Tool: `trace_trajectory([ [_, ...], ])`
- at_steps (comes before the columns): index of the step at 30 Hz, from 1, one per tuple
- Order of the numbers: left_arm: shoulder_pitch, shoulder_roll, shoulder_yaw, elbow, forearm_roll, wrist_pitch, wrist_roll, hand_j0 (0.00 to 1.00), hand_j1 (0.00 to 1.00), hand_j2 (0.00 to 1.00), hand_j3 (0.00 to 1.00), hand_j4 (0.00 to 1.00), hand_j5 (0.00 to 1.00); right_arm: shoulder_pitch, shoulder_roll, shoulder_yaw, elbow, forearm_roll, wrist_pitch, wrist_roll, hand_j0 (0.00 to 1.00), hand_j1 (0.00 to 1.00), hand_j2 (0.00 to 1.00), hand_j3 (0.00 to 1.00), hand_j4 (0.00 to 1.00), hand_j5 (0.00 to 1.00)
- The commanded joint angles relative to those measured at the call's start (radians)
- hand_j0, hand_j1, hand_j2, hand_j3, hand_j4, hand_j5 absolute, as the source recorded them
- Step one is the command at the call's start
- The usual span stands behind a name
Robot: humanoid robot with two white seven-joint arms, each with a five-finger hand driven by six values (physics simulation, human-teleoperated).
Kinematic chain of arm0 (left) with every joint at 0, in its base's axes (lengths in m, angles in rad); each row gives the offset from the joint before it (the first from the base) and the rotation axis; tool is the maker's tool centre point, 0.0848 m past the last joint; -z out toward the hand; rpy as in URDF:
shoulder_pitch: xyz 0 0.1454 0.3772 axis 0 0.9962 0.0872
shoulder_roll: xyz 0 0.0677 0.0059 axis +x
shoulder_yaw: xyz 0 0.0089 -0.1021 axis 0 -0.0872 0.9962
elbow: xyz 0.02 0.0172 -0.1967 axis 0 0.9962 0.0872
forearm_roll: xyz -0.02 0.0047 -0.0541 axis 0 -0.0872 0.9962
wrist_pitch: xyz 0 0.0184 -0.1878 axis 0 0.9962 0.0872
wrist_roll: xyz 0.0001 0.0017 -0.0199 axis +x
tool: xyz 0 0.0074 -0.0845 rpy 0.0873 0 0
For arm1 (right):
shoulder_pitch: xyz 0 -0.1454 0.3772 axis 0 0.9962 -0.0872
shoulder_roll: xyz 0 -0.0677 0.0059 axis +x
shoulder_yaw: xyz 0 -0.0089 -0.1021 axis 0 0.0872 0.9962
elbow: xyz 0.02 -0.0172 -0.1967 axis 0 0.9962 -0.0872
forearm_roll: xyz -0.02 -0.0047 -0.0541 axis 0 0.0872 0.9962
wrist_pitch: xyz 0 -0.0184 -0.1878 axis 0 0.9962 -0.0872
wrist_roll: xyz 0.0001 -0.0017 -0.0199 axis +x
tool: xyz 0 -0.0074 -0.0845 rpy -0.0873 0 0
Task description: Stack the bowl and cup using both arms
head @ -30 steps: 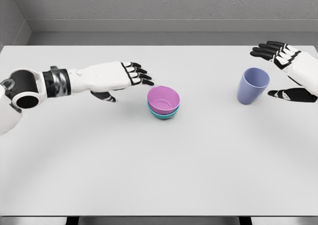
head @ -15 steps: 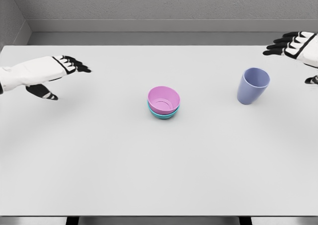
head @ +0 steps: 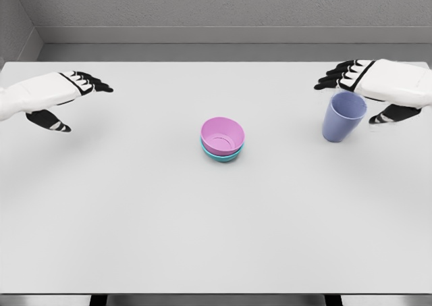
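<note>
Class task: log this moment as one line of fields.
pink bowl: nested in teal bowl | cup: upright, free | right hand: open at cup | left hand: open, far left

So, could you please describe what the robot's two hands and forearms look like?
Both are glossy white shells. The left hand and right hand each have five fingers, black at the joints and tips, with white plates on the knuckles and black-tipped thumbs. No cables show.

Bright, even, diffuse render light; faint soft shadows, sharp throughout.
</note>
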Motion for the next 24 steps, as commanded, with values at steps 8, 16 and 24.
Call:
trace_trajectory([
  [8,0.006,-0.001,0.005,-0.002,0.005,0.002,-0.001,1.0,1.0,1.0,1.0,1.0,1.0,-0.038,0.039,0.063,0.131,-0.003,0.114,0.0,1.0,1.0,1.0,1.0,1.0,1.0],
  [16,0.02,0.005,0.005,-0.009,0.002,0.002,-0.004,1.0,1.0,1.0,1.0,1.0,1.0,-0.057,0.044,0.13,0.165,0.01,0.111,0.0,1.0,1.0,1.0,1.0,1.0,1.0],
  [24,0.02,0.003,0.005,-0.009,0.002,0.002,-0.004,1.0,1.0,1.0,1.0,1.0,1.0,-0.092,0.084,0.169,0.226,0.011,0.108,0.0,1.0,1.0,1.0,1.0,1.0,1.0],
])
